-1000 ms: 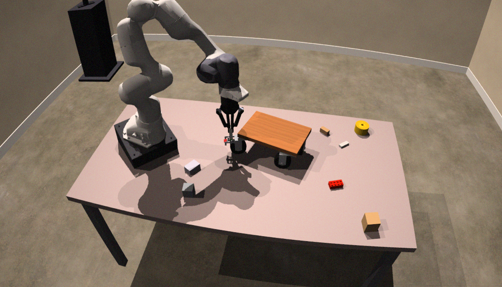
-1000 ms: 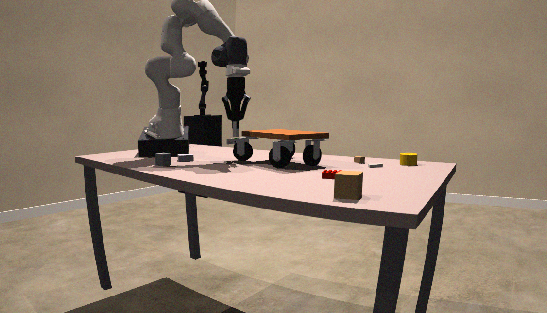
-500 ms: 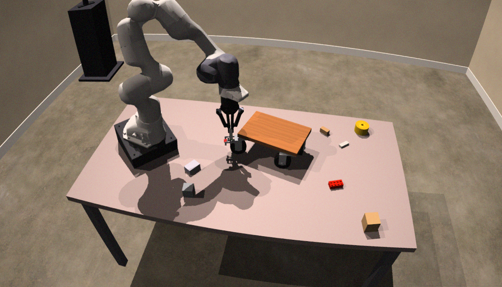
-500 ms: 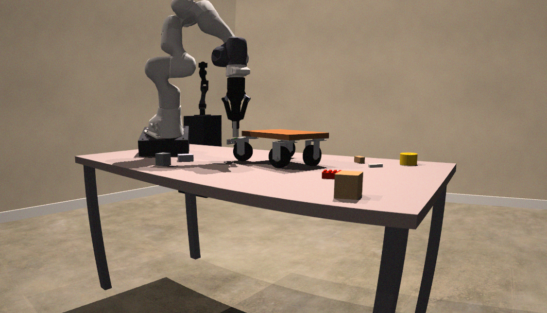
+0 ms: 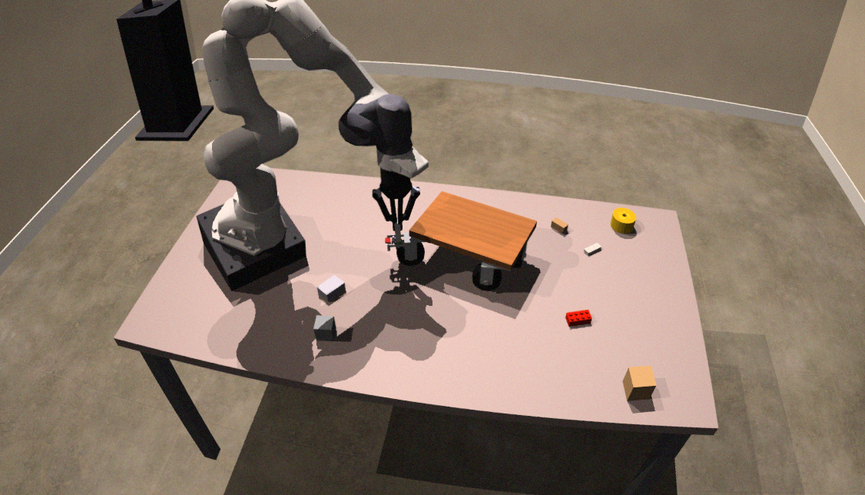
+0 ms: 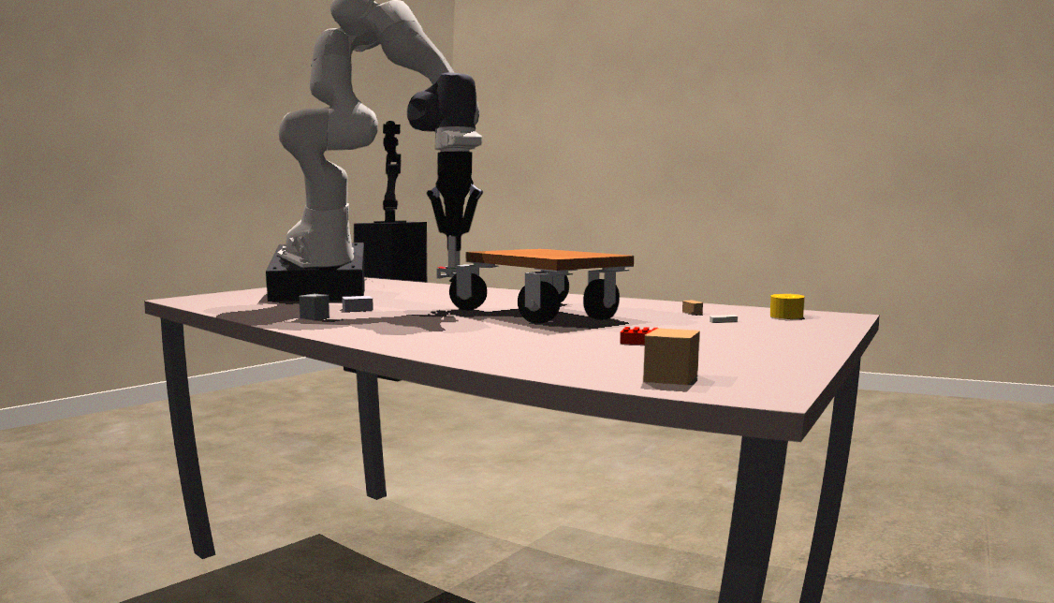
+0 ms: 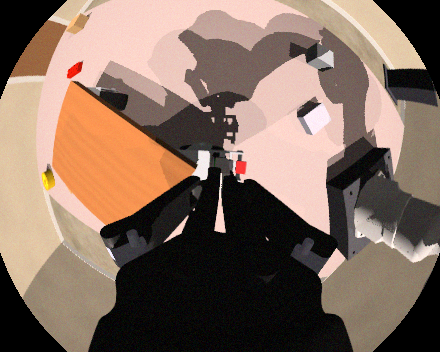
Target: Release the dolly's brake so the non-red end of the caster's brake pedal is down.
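The dolly (image 5: 473, 227) stands on its wheels mid-table. Its pedal (image 5: 393, 240) juts from the caster nearest the robot, lying roughly level, red end (image 7: 240, 167) pointing away from the deck. The gripper (image 5: 396, 231) hangs straight above the pedal's pale end, fingers pressed together on nothing, tips at or just over it; whether they touch I cannot tell.

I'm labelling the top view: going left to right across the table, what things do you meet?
Arm base → grey block → tool → dolly → red brick → yellow cylinder → tan cube.
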`<state>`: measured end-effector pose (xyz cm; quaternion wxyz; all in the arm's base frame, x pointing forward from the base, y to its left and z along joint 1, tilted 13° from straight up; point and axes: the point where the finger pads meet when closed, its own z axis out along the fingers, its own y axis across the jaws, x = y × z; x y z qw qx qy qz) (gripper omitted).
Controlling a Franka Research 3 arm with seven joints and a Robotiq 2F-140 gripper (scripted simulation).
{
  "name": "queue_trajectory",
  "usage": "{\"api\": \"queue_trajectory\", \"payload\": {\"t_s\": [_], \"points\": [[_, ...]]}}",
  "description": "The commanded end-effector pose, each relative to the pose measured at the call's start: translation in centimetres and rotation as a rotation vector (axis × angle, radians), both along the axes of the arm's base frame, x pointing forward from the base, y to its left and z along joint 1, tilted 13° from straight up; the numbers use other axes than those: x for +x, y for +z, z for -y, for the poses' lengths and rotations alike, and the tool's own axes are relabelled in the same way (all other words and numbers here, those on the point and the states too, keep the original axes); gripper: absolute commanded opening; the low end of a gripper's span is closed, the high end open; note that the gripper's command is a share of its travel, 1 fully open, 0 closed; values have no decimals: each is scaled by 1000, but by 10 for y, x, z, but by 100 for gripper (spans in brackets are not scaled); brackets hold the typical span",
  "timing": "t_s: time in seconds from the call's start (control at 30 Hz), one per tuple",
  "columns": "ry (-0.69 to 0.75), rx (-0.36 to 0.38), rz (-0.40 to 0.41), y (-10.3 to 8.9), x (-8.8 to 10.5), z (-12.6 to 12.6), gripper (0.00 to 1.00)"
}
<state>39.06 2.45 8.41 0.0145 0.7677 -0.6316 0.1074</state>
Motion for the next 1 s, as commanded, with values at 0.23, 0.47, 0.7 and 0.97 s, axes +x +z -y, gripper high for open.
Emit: {"api": "queue_trajectory", "payload": {"t_s": [0.23,0.47,0.7,0.97], "points": [[-5,0,2,0,0,1,0],[-5,0,2,9,-1,-1,0],[-5,0,2,36,-5,-5,0],[-5,0,2,61,-9,-9,0]]}}
